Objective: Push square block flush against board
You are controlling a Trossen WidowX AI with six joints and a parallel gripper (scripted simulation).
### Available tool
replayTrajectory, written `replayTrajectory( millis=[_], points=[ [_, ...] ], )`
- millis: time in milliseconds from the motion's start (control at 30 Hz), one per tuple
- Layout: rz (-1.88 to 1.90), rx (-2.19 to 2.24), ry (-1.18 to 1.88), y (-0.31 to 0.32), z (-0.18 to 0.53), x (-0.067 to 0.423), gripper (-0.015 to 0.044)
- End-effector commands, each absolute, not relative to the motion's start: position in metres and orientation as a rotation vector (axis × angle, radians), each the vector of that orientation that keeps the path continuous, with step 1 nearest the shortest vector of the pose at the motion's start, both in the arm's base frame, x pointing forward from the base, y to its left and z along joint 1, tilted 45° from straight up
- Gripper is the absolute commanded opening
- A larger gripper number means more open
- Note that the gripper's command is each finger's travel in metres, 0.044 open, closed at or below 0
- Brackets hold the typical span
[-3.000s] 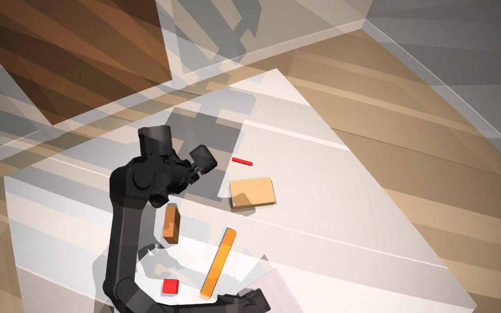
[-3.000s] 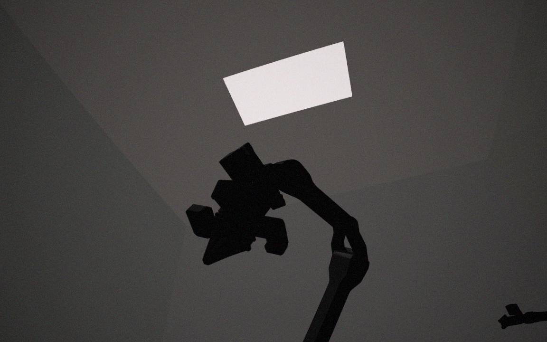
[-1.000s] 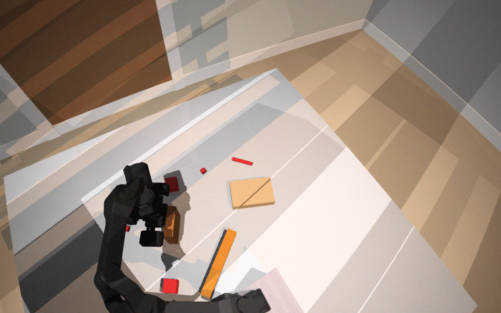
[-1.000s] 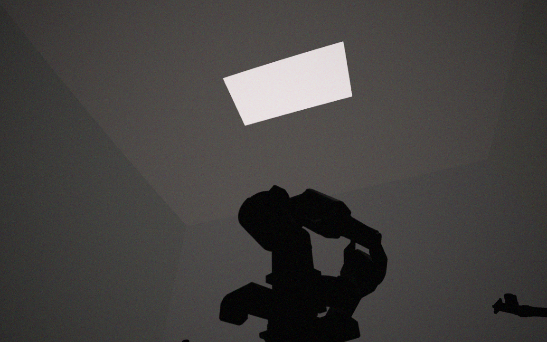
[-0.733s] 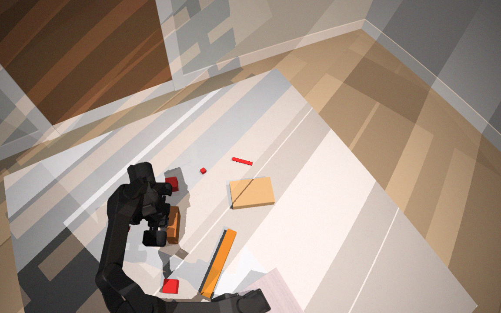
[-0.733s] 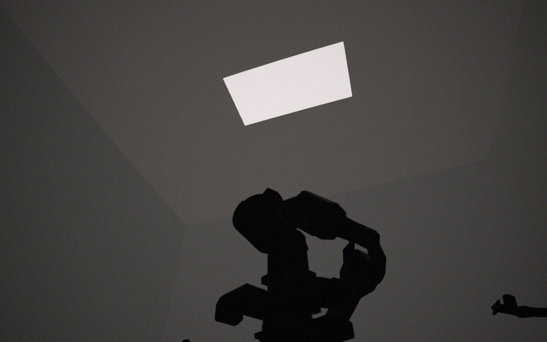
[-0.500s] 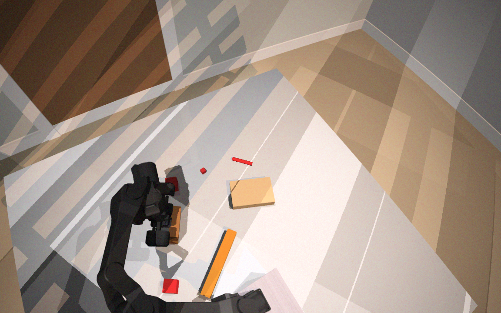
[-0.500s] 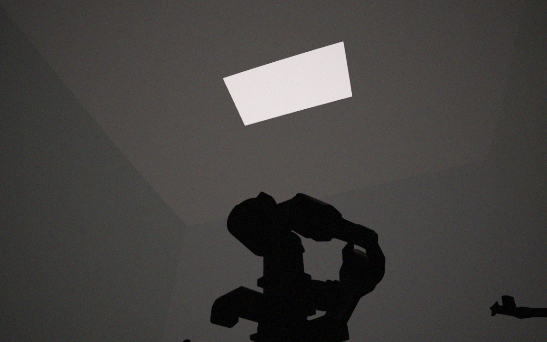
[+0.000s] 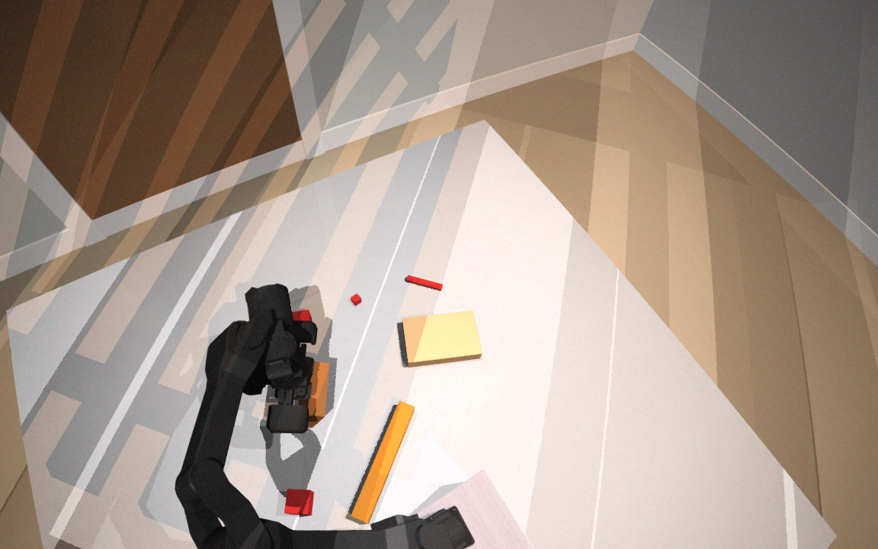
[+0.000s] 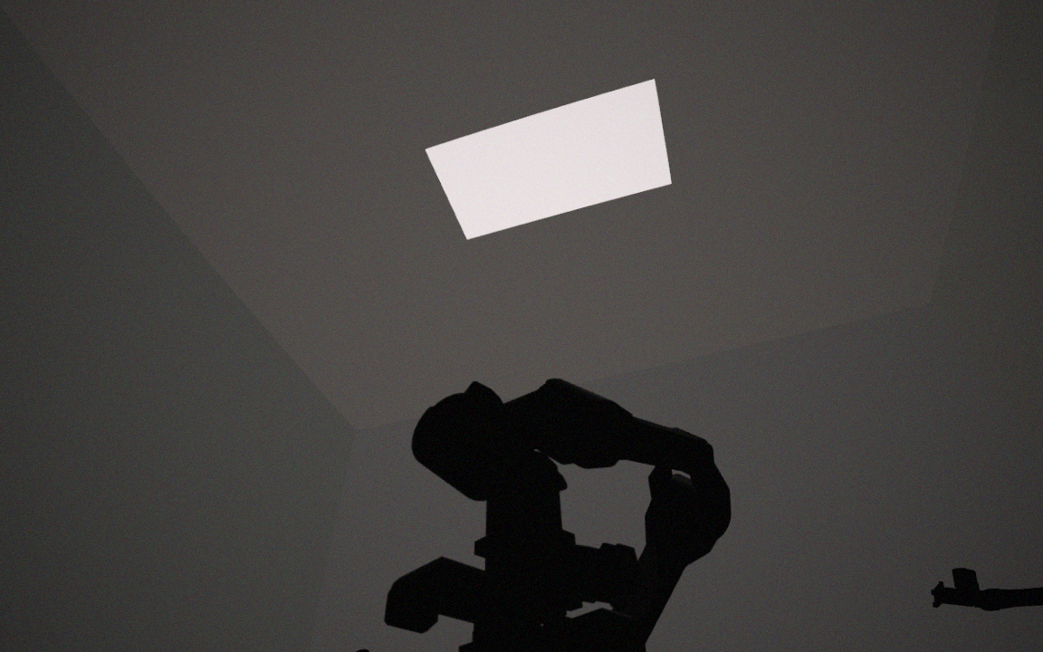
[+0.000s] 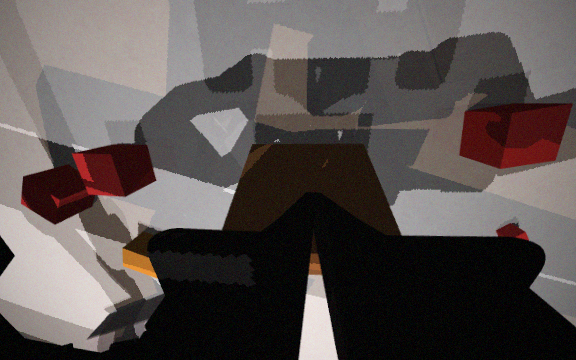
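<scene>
An orange-brown block (image 9: pixel 320 389) (image 11: pixel 313 175) lies on the white table (image 9: pixel 633 409), partly hidden by my arm. My gripper (image 9: pixel 297 394) (image 11: pixel 312 199) is shut and empty, low at the block's left side. In the wrist view its fingertips overlap the block's near end, and I cannot tell if they touch. A long orange board (image 9: pixel 382 460) lies apart from the block, to its lower right. A flat pale yellow slab (image 9: pixel 442 336) lies further right, also apart. The exterior view shows only the arm's dark silhouette (image 10: pixel 541 503).
Red cubes lie around the block: one (image 9: pixel 302 315) (image 11: pixel 515 134) behind my arm, one (image 9: pixel 299 502) near the base. One more red cube shows in the wrist view. A tiny red cube (image 9: pixel 355 299) and a red stick (image 9: pixel 424 281) lie further back.
</scene>
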State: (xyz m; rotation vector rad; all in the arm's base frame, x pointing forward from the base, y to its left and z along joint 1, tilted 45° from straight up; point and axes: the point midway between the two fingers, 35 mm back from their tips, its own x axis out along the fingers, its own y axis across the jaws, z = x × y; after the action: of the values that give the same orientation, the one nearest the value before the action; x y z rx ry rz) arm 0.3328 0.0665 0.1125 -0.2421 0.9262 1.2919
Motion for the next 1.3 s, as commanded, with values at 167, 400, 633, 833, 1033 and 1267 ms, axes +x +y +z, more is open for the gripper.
replayTrajectory(
  millis=[167, 400, 633, 833, 1033, 1267],
  points=[
    [1.292, -0.249, 0.928, 0.061, 0.106, 0.327, 0.0000],
    [1.292, -0.249, 0.928, 0.065, 0.111, 0.332, 0.0000],
    [1.292, -0.249, 0.927, 0.072, 0.118, 0.337, 0.0000],
    [1.292, -0.249, 0.926, 0.078, 0.124, 0.341, 0.0000],
    [1.293, -0.249, 0.926, 0.085, 0.131, 0.346, 0.0000],
    [1.293, -0.248, 0.924, 0.092, 0.137, 0.350, 0.0000]
  ],
)
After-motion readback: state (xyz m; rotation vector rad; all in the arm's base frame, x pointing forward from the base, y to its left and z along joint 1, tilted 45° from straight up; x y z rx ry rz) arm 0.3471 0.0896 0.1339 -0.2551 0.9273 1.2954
